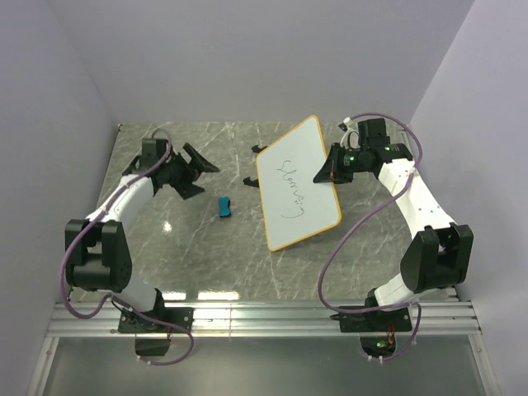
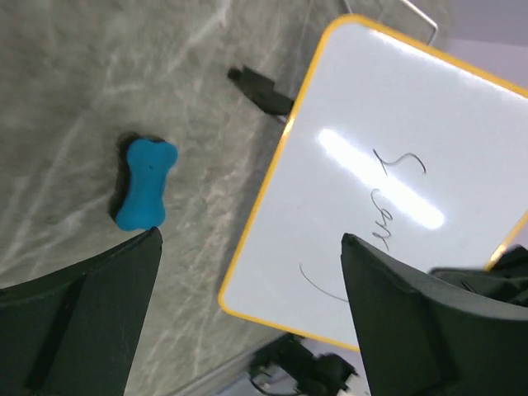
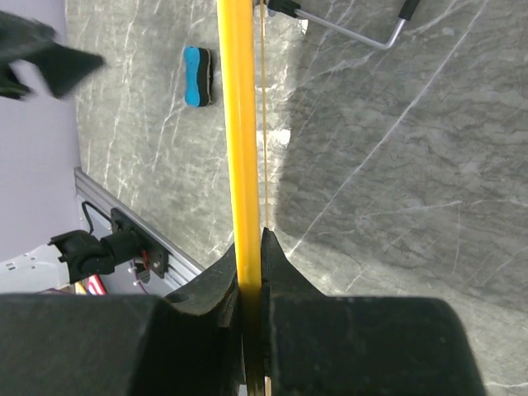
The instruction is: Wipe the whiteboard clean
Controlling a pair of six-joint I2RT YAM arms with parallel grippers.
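The whiteboard (image 1: 297,181) is sitting on the right half of the desk (image 1: 190,256). Its long side is running from the far end of the desk toward the arms, leaning a little to the right as it comes near. Its white face is showing upward, with black scribbles (image 1: 293,186) going along the long way. Small black clips (image 1: 256,150) are sticking out from its left edge. The right gripper (image 1: 323,172) is pinching the orange right edge tight, about halfway along. From the right wrist, the board is showing only as a thin yellow line (image 3: 239,124).

The blue eraser (image 1: 223,207) is lying on the desk just left of the board, not touching it. The left gripper (image 1: 198,169) is hanging wide open farther left, holding nothing. Bare desk is showing in front of the board and around the eraser. Walls are standing close on both sides.
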